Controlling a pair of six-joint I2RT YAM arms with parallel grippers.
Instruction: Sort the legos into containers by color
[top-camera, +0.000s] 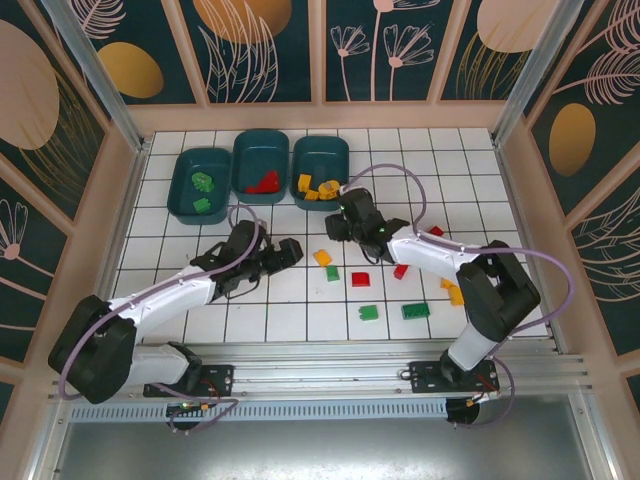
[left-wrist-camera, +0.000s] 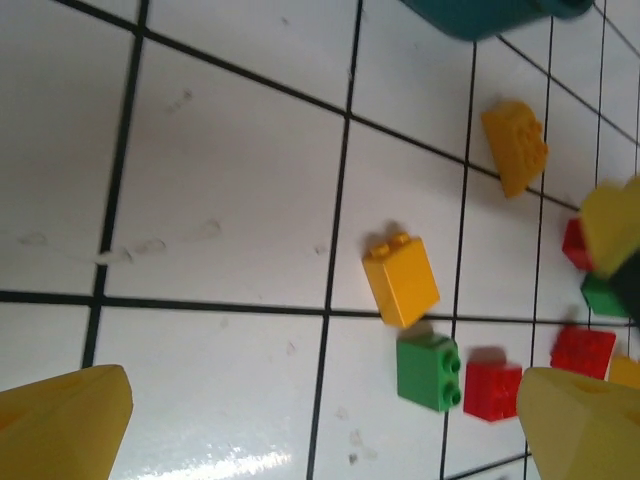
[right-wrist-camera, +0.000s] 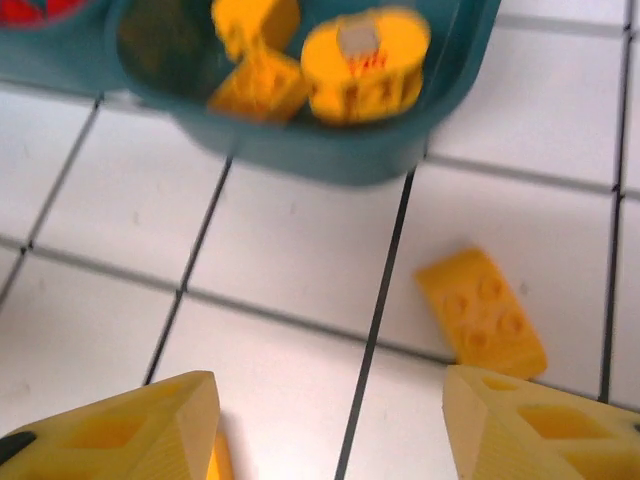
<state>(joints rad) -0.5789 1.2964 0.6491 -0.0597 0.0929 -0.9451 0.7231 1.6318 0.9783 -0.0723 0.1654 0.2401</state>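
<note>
Teal plastic first: three containers sit in a row at the far side of the white tiled tabletop. The left container holds green legos, the middle container holds red legos, and the right container holds yellow legos.

Now the arms. The left arm lies low and long, running from its base at the near left corner diagonally out to mid-tabletop. The left gripper points right, toward the loose legos. Its wrist camera adds what the overhead can't: two yellow fingers stand wide apart at the bottom corners. That gripper is open, with bare tile between the fingers. Ahead of it lie a yellow brick, a green brick close by its near end, and a red brick just beside the green.

Over to the right arm. It rises from its base, folds at the elbow and sends the forearm left and away. The right gripper hangs just in front of the right container.

From above its opening is too small to read. The wrist view settles it: the fingers are spread, gripping nothing, with tile between them. An orange-yellow brick lies on the tabletop just past the right finger, outside the container. Beyond it, inside the container's near wall, sits a round yellow piece among other yellow bricks.

The overhead view shows the rest of the scatter: red, green and yellow bricks right of centre, well apart from the containers.
</note>
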